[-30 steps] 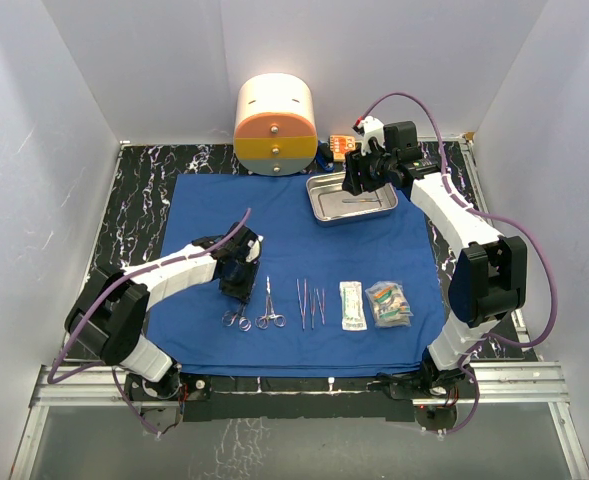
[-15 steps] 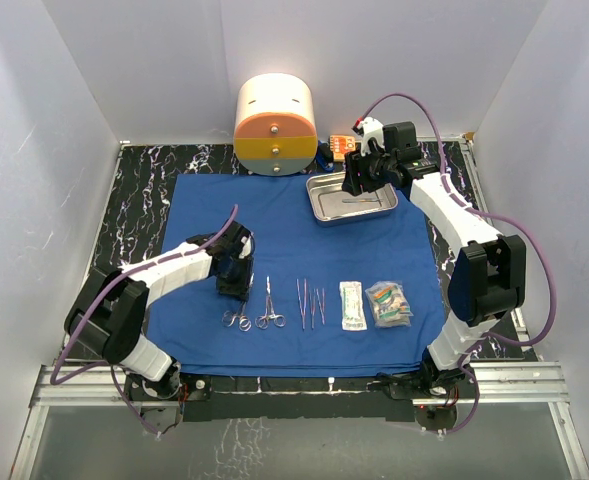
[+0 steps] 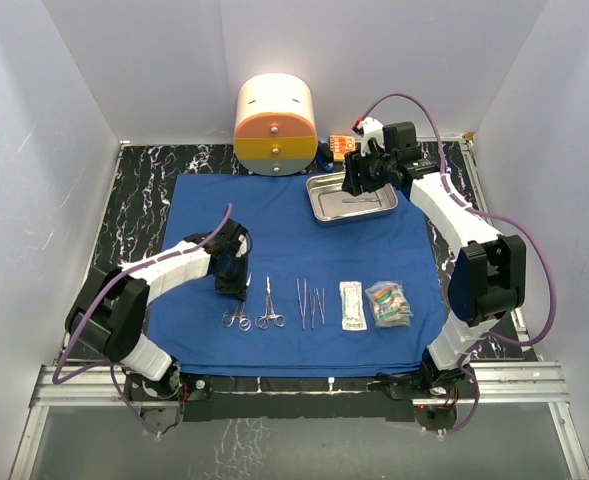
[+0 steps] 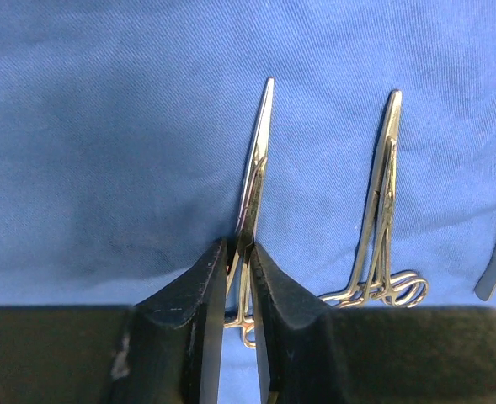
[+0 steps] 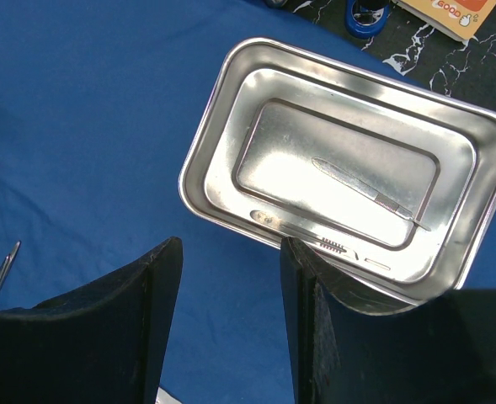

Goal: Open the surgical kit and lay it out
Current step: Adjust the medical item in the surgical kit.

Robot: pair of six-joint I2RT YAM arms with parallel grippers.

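The royal-blue cloth lies spread flat on the table. Near its front edge lie, in a row, scissors, forceps, tweezers and two clear packets. My left gripper is low over the scissors, and its jaws are shut on their shank. The forceps lie just to the right. My right gripper hangs open over the steel tray. Two scalpels rest inside the tray.
A round cream-and-orange drawer container stands at the back, behind the cloth. A small orange box and a blue ring sit behind the tray. Black marble tabletop borders the cloth, and white walls close in on three sides.
My left gripper has shifted slightly left and nearer, and its jaws have narrowed onto the scissors. The right arm has not moved.
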